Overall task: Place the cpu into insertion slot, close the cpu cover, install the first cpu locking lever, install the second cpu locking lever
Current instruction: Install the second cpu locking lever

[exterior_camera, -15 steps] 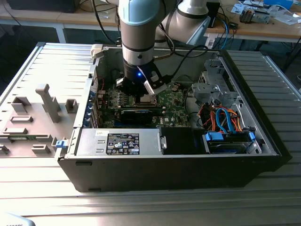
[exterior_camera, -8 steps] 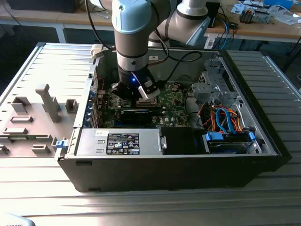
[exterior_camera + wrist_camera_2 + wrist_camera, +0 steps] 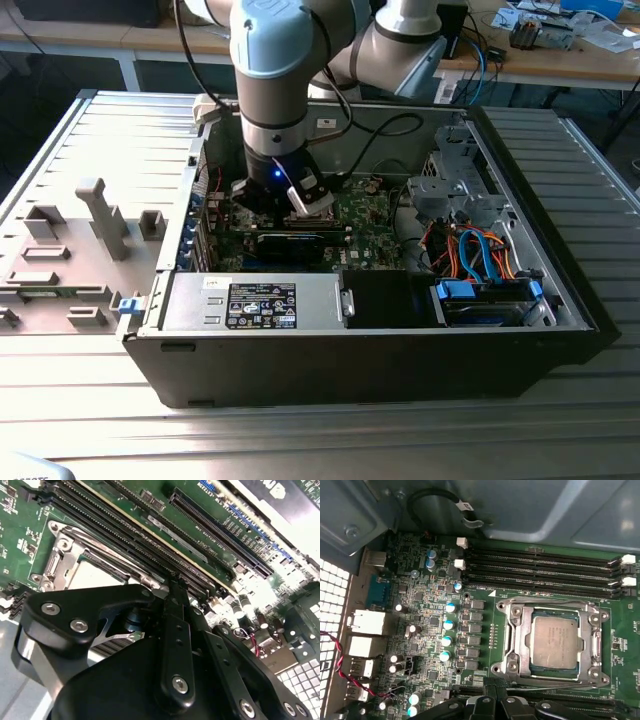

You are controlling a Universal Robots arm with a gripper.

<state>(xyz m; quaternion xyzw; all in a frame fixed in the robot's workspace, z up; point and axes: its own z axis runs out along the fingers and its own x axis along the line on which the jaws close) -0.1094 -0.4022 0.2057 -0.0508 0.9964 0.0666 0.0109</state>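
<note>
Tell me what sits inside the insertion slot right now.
In the first wrist view the cpu lies in the insertion slot, its silver-grey top showing through the window of the cpu cover, which lies around it. The contacts beneath the chip are covered.

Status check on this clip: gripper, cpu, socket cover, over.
Gripper low over the motherboard, beside the insertion slot. Cpu seated in slot, cpu cover down around it. Nothing obstructing.
</note>
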